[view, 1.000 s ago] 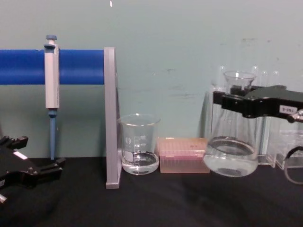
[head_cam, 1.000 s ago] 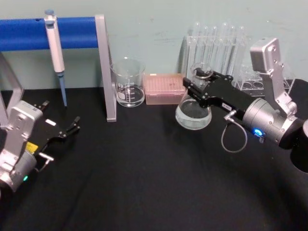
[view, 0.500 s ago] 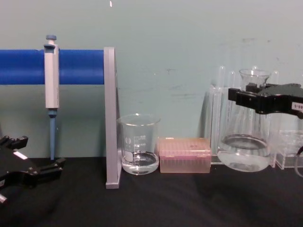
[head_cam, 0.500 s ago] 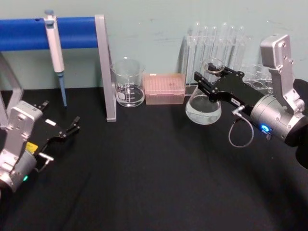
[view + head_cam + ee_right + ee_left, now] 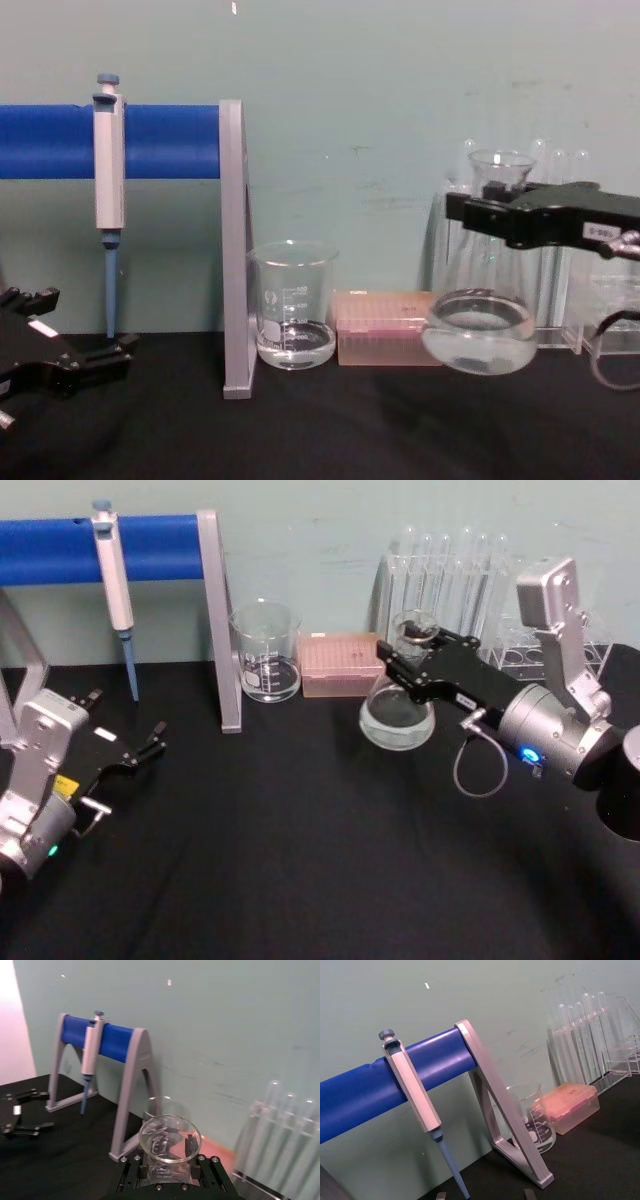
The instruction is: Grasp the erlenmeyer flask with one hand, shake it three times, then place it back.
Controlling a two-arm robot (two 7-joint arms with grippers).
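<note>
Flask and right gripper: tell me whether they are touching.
Touching. The chest view shows the right gripper closed around the neck of the flask; the right wrist view shows black jaws flanking it.

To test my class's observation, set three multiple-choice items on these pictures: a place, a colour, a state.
1. Where does the pink box stand? A) at the table's near edge B) between the beaker and the erlenmeyer flask C) on the test tubes
2. What colour is the bar that the pipette hangs on? A) red B) blue C) yellow
3. What is the right gripper doing? A) gripping the flask's neck B) lying open on the table C) gripping the beaker
Answers: 1 B, the chest view shows it between them; 2 B, the bar is blue; 3 A, its jaws close on the neck. The left gripper sits idle at the left.
</note>
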